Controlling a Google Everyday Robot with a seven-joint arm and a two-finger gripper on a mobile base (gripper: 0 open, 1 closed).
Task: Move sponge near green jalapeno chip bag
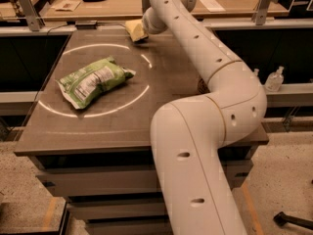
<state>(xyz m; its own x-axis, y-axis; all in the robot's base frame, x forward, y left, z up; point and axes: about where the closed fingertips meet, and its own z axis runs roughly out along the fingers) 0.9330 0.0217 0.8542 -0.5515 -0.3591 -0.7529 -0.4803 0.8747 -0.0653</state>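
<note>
Now, claw (pixel 140 35) at the worktop's (pixel 171 77) far edge, can't tell its grip; that probable sponge (pixel 133 28) could slip off before reaching the green jalapeno chip bag (pixel 94 81).

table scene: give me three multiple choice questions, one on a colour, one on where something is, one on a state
1. What colour is the chip bag?
A. red
B. green
C. blue

2. Where is the gripper?
A. at the far edge of the table
B. resting on the chip bag
C. under the table

3. How is the chip bag placed?
A. standing upright
B. lying flat
C. hanging in the air

Answers: 1 B, its wrapper is light green. 2 A, it sits at the far edge, apart from the bag. 3 B, it lies flat on the tabletop.
</note>
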